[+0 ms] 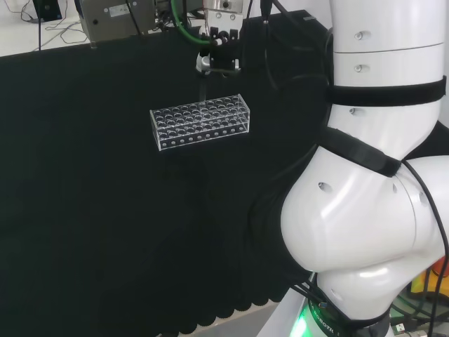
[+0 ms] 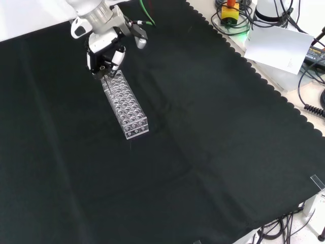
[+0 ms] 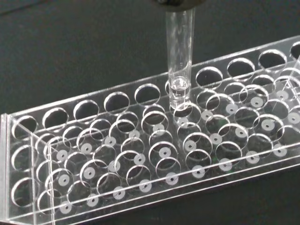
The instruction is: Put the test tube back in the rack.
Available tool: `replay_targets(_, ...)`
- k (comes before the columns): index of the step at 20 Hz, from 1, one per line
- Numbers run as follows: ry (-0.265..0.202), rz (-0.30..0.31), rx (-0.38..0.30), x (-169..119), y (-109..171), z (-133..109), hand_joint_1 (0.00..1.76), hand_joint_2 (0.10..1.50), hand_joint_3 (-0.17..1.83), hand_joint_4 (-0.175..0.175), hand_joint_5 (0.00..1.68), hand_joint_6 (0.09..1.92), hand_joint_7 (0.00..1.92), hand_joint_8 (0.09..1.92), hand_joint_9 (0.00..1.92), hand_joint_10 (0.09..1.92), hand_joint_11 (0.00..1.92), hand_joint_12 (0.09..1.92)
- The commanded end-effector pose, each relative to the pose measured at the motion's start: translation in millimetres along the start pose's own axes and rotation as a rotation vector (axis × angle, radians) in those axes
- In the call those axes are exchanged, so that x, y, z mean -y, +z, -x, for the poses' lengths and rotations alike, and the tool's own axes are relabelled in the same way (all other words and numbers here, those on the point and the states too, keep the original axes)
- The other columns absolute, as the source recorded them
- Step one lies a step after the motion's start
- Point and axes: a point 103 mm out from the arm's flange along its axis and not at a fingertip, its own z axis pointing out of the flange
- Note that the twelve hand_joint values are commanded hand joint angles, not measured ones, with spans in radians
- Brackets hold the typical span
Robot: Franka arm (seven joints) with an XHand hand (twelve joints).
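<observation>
A clear plastic test tube rack with several rows of holes lies on the black cloth. It also appears in the front view as the rack, just below the hand. The hand hovers over the rack's far side, its fingers curled round the top of a clear test tube. In the wrist view the tube hangs upright, and its rounded bottom sits at the rim of a hole in the rack, in the row next to the outermost one. The other holes look empty.
The arm's white links stand at the head view's right. Beyond the cloth's scalloped edge lie a white sheet, cables and a yellow box with a red button. A metal box stands behind the cloth.
</observation>
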Motion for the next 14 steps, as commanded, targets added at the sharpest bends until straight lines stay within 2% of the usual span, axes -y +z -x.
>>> replay_targets(1,-0.007,-0.012,-0.003,-5.6,7.6,-0.9,1.40,1.06,0.00,-0.175,1.05,0.53,1.09,1.16,1.07,0.88,1.26,0.90)
replay_targets(6,-0.004,-0.028,0.008,-7.9,12.4,-1.8,1.40,1.06,0.00,-0.175,1.05,0.53,1.09,1.16,1.07,0.88,1.26,0.90)
replay_targets(14,0.005,-0.049,0.020,-14.1,35.8,-3.6,1.40,1.06,0.00,-0.175,1.05,0.53,1.09,1.16,1.07,0.89,1.26,0.90)
